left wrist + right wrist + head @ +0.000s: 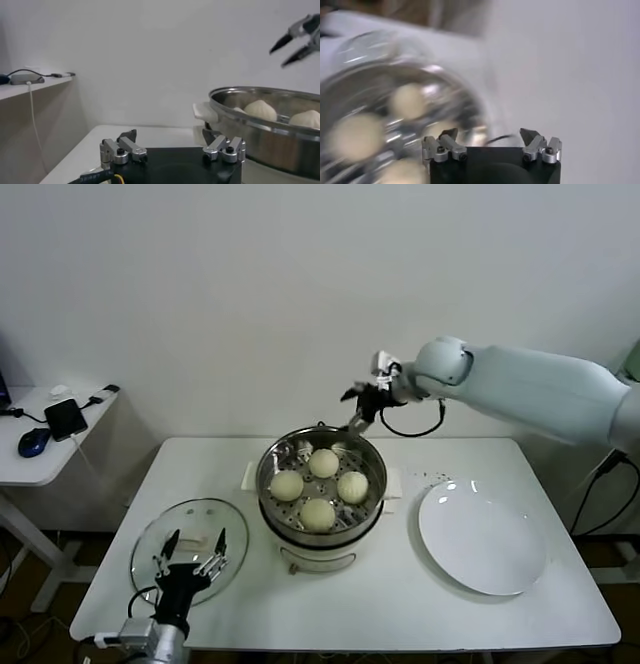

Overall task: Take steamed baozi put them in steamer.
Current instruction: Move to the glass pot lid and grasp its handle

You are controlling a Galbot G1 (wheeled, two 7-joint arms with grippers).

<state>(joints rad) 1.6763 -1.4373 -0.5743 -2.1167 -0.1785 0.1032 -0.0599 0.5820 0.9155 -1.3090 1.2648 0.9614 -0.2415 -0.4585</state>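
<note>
All four buns (320,487) already sit on the holed tray inside the steamer (322,529), so by the look of it the loading is done and the step in hand is getting the right arm clear. To do that well, the right pincer (358,408) should rise and draw back toward its own side without dipping, since the steel rim is just below it and a knock there could shift the pot or roll a bun.

The right pincer hangs open and empty above the far edge of the steamer, its two fingers apart. The buns lie below it and nearer the robot: one close under it toward the back of the tray, two side by side in the middle, one farthest from it at the front. The white plate (482,539) lies bare on the counter (400,604), off to that pincer's outer side and nearer the robot.

The left pincer (195,562) waits low at the counter's near edge, fingers spread, holding nothing, right over the glass lid (160,534); the steamer stands beside it, toward the robot's right.
</note>
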